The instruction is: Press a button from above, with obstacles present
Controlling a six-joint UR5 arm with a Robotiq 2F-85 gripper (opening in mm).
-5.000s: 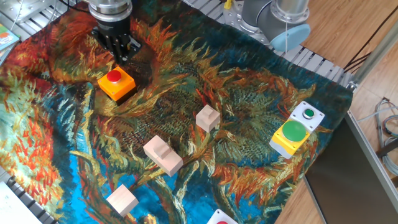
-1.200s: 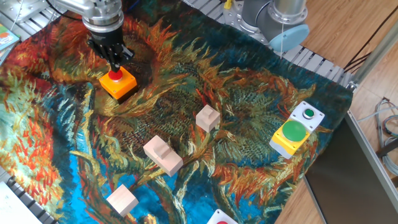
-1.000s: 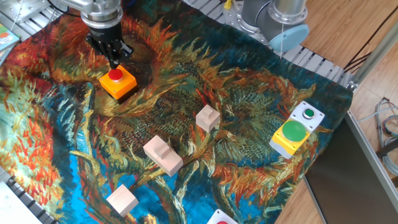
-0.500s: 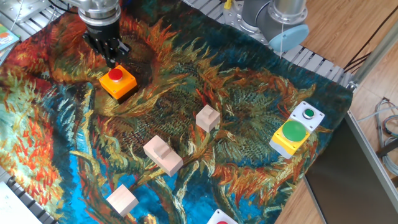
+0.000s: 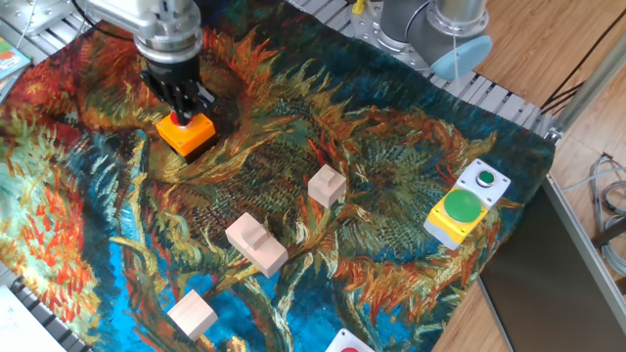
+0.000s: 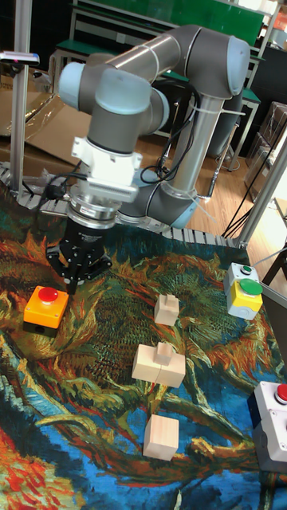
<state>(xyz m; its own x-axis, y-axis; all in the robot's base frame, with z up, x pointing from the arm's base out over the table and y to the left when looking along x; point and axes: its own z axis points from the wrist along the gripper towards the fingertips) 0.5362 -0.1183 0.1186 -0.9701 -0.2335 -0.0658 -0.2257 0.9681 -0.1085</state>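
The small round red push-button (image 6: 49, 295) on its square orange box (image 5: 191, 135) sits at the far left of the cloth-covered counter (image 5: 411, 196). The black two-finger tool (image 5: 184, 110) points straight down over it, hiding the cap in the fixed view, likely for a vertical press. The tool is clenched. The three pale wooden blocks (image 5: 256, 243) lie well apart, leaving that descent unobstructed

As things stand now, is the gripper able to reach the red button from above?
Probably yes. The gripper hangs right at the red button on its orange box. The three wooden blocks lie apart, nearer the cloth's middle, so nothing stands between.
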